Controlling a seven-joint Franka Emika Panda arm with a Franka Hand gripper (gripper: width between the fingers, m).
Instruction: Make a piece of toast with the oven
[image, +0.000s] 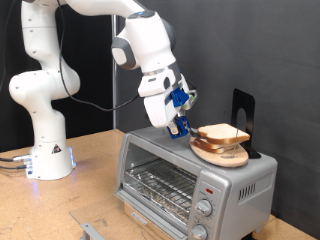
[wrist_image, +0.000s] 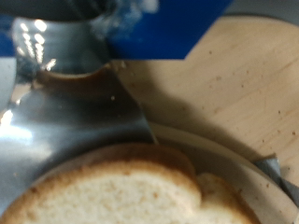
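The silver oven (image: 190, 180) stands on the wooden table, its glass door towards the exterior view's bottom left and the wire rack visible behind it. A round wooden plate (image: 222, 154) with stacked pale bread slices (image: 222, 133) rests on the oven's roof. No single piece of toast lies apart from that stack. My gripper (image: 180, 124), with blue fingers, hangs just above the roof, close beside the stack on the exterior view's left. The wrist view shows a crusted bread slice (wrist_image: 112, 191) up close, a shiny metal spatula blade and a blurred blue part of the hand at the frame's edge.
A black upright stand (image: 243, 110) rises behind the plate on the oven. Round knobs (image: 205, 208) run down the oven's front panel. The open oven door's metal handle shows near the exterior view's bottom. The arm's white base (image: 48, 160) sits at the left.
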